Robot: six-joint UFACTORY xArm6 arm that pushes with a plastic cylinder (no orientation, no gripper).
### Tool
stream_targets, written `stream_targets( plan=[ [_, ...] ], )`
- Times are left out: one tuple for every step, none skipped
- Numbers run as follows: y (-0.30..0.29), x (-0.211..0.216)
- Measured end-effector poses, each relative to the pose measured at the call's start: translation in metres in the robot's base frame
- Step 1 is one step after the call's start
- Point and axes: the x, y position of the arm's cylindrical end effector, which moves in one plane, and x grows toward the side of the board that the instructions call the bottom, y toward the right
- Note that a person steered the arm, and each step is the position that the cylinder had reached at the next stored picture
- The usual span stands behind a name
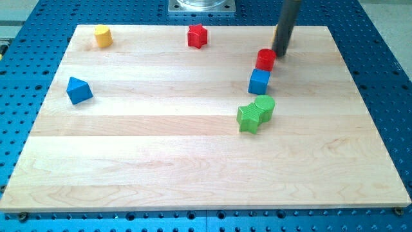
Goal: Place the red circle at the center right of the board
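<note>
The red circle [265, 59] is a short red cylinder at the upper right of the wooden board [161, 148]. My tip [280, 53] is just to its upper right, close to or touching it. A blue cube [259, 82] sits directly below the red circle, touching it. A green star [248, 118] and a green cylinder [264, 106] lie together below the cube.
A red star [197, 36] sits near the top edge at centre. A yellow block [103, 35] is at the top left. A blue triangle [78, 90] is at the left. A metal mount [202, 6] is above the board's top edge.
</note>
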Motion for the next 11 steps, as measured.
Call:
stream_targets(
  plan=[
    [-0.041, 0.000],
    [-0.048, 0.011],
    [-0.021, 0.033],
    [0.010, 0.045],
    [0.025, 0.047],
    [0.038, 0.066],
    [0.045, 0.074],
    [0.056, 0.088],
    [0.045, 0.088],
    [0.028, 0.102],
    [0.030, 0.140]
  ],
)
